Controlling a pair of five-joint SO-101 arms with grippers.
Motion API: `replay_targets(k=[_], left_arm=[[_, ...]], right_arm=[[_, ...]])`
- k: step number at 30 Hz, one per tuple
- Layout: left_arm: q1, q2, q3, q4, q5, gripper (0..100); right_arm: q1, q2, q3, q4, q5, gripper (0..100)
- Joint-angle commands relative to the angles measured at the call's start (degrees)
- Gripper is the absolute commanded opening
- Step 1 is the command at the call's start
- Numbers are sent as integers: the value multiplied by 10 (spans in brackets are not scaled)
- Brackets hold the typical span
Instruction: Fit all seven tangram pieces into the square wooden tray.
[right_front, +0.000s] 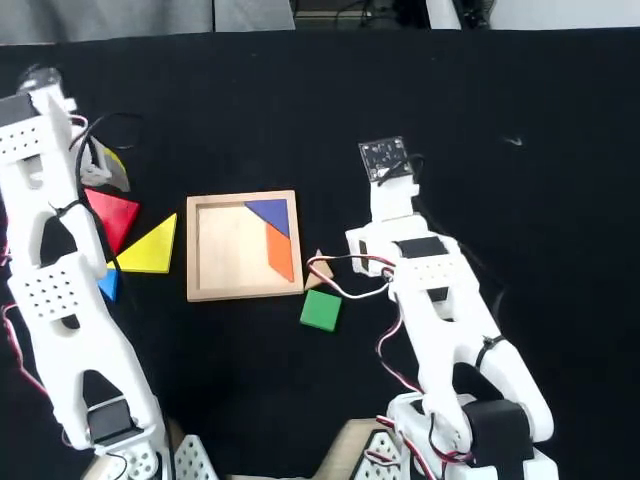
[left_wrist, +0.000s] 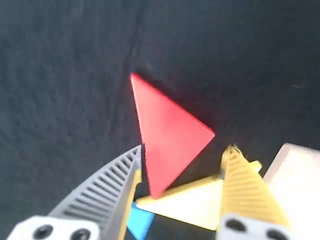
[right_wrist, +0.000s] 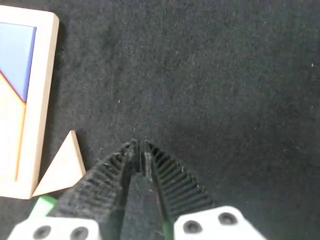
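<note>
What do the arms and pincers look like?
The left arm and right arm are white plastic with black motors and red, white and black cables. The left pincer has one grey ribbed finger and one yellow; the right pincer has black ribbed fingers.

Even overhead light, soft short shadows

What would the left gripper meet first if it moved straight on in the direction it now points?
Most likely the red triangle, which lies between the open fingers of the left gripper; depth is unclear.
</note>
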Motion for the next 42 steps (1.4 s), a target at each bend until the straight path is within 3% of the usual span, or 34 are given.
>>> replay_targets(k=[1, 9, 17, 42], left_arm=[[16, -11, 62, 7, 87, 258], [20, -6, 87, 0, 105, 315], [16, -4, 88, -69, 92, 314], [-51, 69, 45, -43, 43, 314]], right_arm=[[-3, -26, -3, 4, 4, 12], [-11, -26, -2, 4, 4, 12], [-11, -26, -1, 4, 4, 12], [-19, -26, 0, 4, 4, 12]])
